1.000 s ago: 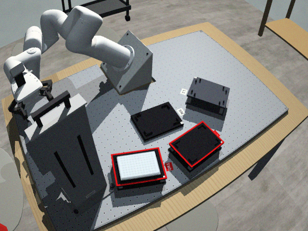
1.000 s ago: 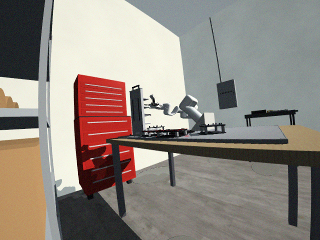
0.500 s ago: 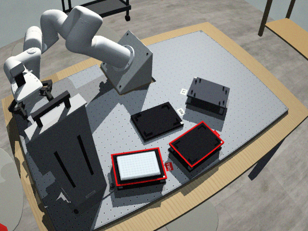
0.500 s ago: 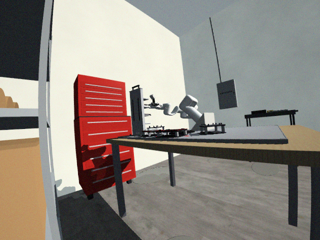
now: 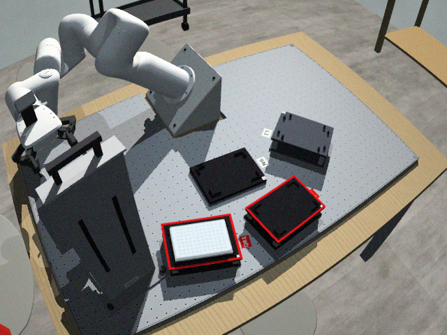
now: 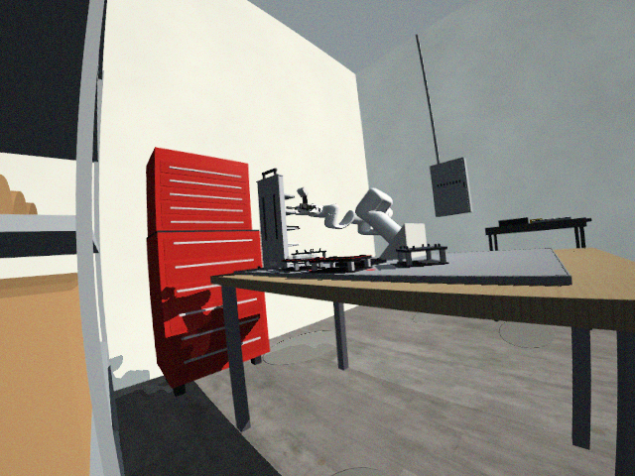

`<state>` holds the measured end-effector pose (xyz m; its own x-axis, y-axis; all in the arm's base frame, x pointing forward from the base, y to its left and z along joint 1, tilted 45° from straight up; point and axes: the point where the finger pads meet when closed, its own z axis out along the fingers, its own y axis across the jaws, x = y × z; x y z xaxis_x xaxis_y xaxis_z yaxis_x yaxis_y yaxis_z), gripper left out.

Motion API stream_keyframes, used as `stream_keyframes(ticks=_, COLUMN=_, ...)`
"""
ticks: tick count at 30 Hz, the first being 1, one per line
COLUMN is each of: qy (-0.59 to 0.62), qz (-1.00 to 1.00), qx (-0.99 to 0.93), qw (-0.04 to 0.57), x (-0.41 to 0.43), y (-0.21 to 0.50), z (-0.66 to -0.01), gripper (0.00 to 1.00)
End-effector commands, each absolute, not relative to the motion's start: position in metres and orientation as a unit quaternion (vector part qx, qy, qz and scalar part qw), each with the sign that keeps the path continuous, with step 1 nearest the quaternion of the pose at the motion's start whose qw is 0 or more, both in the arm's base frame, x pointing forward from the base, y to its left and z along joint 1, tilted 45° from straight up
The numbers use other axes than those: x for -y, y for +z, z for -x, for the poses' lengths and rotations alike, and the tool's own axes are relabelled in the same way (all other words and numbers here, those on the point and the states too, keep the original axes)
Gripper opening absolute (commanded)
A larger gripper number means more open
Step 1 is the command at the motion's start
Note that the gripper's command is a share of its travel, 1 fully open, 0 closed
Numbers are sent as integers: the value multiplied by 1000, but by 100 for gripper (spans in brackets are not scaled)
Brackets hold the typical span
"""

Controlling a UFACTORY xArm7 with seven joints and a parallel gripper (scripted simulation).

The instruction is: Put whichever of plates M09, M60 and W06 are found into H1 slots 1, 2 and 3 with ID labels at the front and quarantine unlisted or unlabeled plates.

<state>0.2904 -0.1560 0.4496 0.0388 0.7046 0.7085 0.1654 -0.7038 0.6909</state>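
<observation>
The plate hotel H1 [image 5: 94,216] [image 6: 270,220] is a tall grey tower with a black handle, at the left end of the deck. Its open front faces away from the top camera, so its slots and plates are hidden there. In the exterior view only thin shelf edges show, and I cannot read any plates. My gripper [image 5: 48,147] [image 6: 296,207] is open and empty, level with the upper slots at the hotel's front. A white well plate [image 5: 200,239] sits flat in the red-framed quarantine nest QR1 [image 5: 167,245]. The landing nest L1 [image 5: 301,135] holds nothing.
The second red-framed quarantine nest [image 5: 285,209] and the black nest N6 [image 5: 227,174] hold no plate. The arm's grey wedge mount [image 5: 191,93] stands at the back of the perforated deck [image 5: 288,82]. A red tool cabinet [image 6: 204,256] stands beyond the table's left end.
</observation>
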Motion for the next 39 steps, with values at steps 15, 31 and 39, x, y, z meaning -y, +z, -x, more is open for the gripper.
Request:
stream_keyframes(ticks=15, qy=616, qz=-687, qx=-317, qw=219, x=156, y=450, z=-290, gripper=100)
stream_keyframes(ticks=31, qy=616, qz=-687, qx=-317, qw=219, x=156, y=450, z=-288, gripper=100)
stream_keyframes(ticks=39, qy=616, qz=-687, qx=-317, qw=219, x=157, y=453, z=-272, gripper=100)
